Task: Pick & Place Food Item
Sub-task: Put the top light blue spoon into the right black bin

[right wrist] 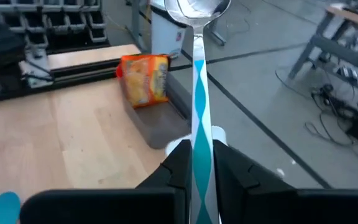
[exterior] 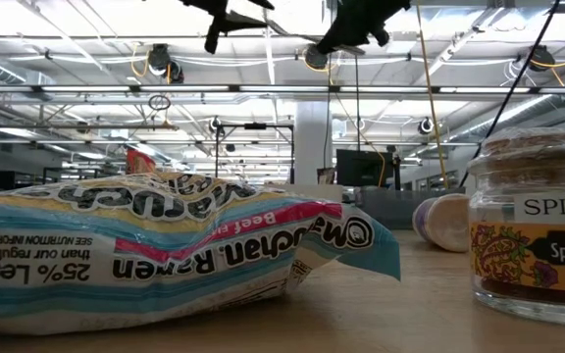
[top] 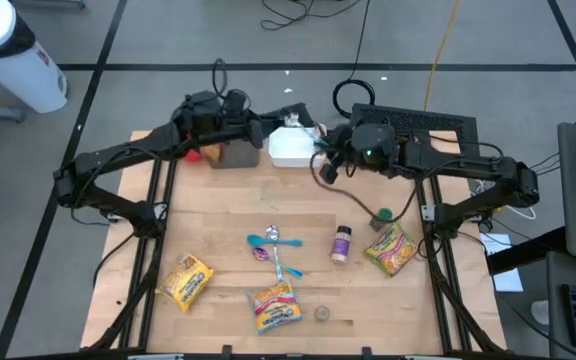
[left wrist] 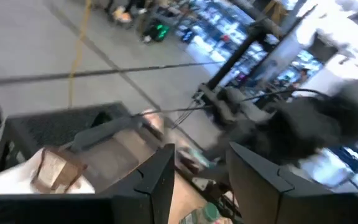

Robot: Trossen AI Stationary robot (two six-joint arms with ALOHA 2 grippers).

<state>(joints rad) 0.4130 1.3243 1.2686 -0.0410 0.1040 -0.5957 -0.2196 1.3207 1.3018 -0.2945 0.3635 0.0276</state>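
My right gripper is shut on a spoon with a teal-and-white striped handle. It is held above the table's far middle, next to a white container. My left gripper is open and empty, and it hovers just left of that container. An orange food packet stands at a grey-brown bin at the far left. Three ramen packets lie flat on the near half of the table. My right gripper pinches the spoon's striped handle between its two fingers. The handle runs forward along the fingers, and the shiny bowl sticks out well past the fingertips. The spoon is lifted clear of the table.
A spice jar, several more spoons, a small lid and a green object lie mid-table. A black case sits at the far right. In the low view a ramen packet and the spice jar fill the foreground.
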